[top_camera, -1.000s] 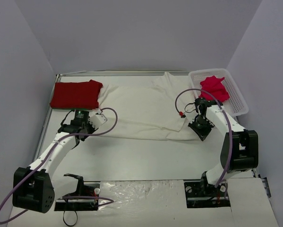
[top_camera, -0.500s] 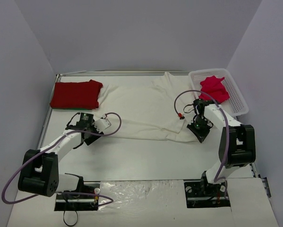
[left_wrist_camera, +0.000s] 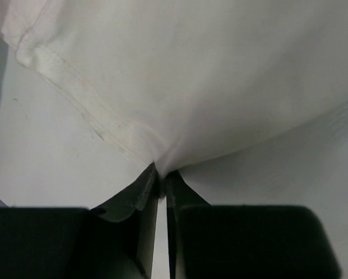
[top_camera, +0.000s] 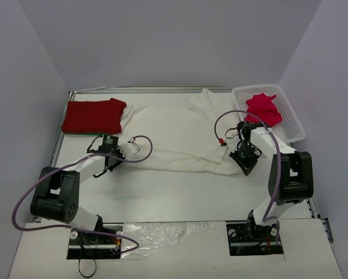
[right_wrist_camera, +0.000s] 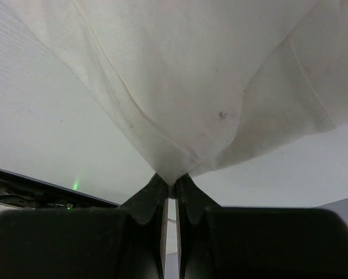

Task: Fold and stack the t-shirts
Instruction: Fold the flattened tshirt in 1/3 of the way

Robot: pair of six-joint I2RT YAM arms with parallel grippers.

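A large cream-white t-shirt (top_camera: 174, 131) lies spread over the middle of the table. My left gripper (top_camera: 125, 153) is at its near left edge. In the left wrist view that gripper (left_wrist_camera: 161, 174) is shut on the shirt's hem (left_wrist_camera: 104, 116). My right gripper (top_camera: 239, 158) is at the shirt's near right corner. The right wrist view shows this gripper (right_wrist_camera: 171, 181) shut on a bunched fold of the cream-white cloth (right_wrist_camera: 179, 87). A red t-shirt (top_camera: 92, 116) lies folded at the back left. A pinkish-red t-shirt (top_camera: 264, 108) lies crumpled in the basket.
A white plastic lattice basket (top_camera: 293, 125) stands at the back right, close behind my right arm. The table's raised metal rim (top_camera: 150, 90) runs along the back. Crinkled clear film (top_camera: 174, 235) covers the near edge between the arm bases.
My left gripper shifted slightly right and down at the cream-white shirt's edge, then closed on the hem. My right gripper stayed in place with its corner.
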